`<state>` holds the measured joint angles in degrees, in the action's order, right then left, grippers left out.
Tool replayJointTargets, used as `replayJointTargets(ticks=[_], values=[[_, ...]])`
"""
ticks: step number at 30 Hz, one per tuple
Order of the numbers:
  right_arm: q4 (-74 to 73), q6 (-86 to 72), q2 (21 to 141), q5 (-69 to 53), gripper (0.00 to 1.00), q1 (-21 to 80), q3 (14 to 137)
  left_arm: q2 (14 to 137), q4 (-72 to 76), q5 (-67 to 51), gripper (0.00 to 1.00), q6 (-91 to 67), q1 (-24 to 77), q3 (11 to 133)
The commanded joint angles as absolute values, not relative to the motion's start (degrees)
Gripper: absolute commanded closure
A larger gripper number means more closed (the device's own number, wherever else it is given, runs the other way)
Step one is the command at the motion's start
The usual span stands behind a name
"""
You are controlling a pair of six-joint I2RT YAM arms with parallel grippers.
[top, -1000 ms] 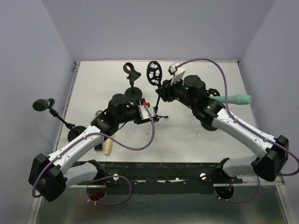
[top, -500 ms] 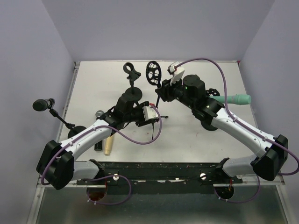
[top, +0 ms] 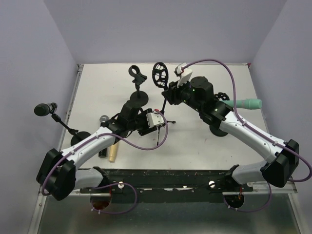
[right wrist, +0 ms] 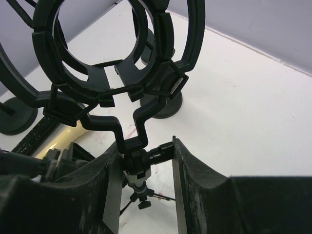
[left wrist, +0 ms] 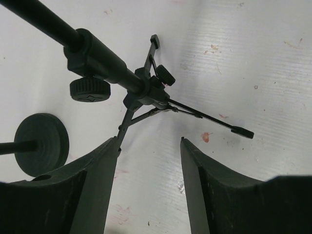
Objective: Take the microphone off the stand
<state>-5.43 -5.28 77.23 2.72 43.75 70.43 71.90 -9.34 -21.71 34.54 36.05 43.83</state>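
A black tripod stand (top: 165,105) with an empty ring-shaped shock mount (top: 161,74) stands mid-table. My right gripper (right wrist: 145,146) is shut on the stand's swivel joint (right wrist: 139,158), just under the shock mount (right wrist: 117,44). My left gripper (left wrist: 148,141) hangs open over the table in front of the tripod's legs (left wrist: 200,116), holding nothing. A black microphone (top: 44,109) sits on a slanted stand (top: 66,126) at the far left. Behind the right arm a teal microphone (top: 248,103) points right.
A clip stand (top: 138,75) on a round base (top: 140,97) stands behind the left gripper. A silver-headed microphone (top: 104,119) and a beige handle (top: 113,152) lie on the table under the left arm. Purple walls close in the table (top: 195,141).
The left arm has moved down, bringing the open gripper close to the tripod's legs. The right gripper has kept its hold on the stand.
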Motion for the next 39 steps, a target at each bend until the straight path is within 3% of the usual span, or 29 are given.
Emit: replayJointTargets(ticks=[1, 15, 22, 37, 38, 39], values=[[-4.5, -4.2, 78.7, 4.0, 0.99, 43.3, 73.4, 65.0, -11.1, -20.7, 0.38, 30.7, 35.8, 43.8], [-4.0, 7.8, 89.1, 8.9, 0.99, 38.6, 85.4, 59.0, -8.0, -18.8, 0.38, 27.2, 35.5, 40.9], [-4.1, 5.9, 99.1, 5.3, 0.99, 30.8, 94.2, 56.8, -8.4, -18.9, 0.38, 26.5, 35.1, 39.4], [-2.1, 5.9, 111.7, 2.6, 0.99, 30.3, 106.9, 55.6, -8.8, -20.2, 0.38, 24.0, 34.3, 38.5], [-2.7, 5.9, 112.1, 2.4, 0.89, 30.3, 107.4, 55.6, -8.9, -20.0, 0.37, 23.6, 34.3, 38.4], [-3.4, 5.9, 112.2, 2.3, 0.71, 30.3, 107.9, 55.6, -9.1, -19.8, 0.36, 23.3, 34.3, 38.5]])
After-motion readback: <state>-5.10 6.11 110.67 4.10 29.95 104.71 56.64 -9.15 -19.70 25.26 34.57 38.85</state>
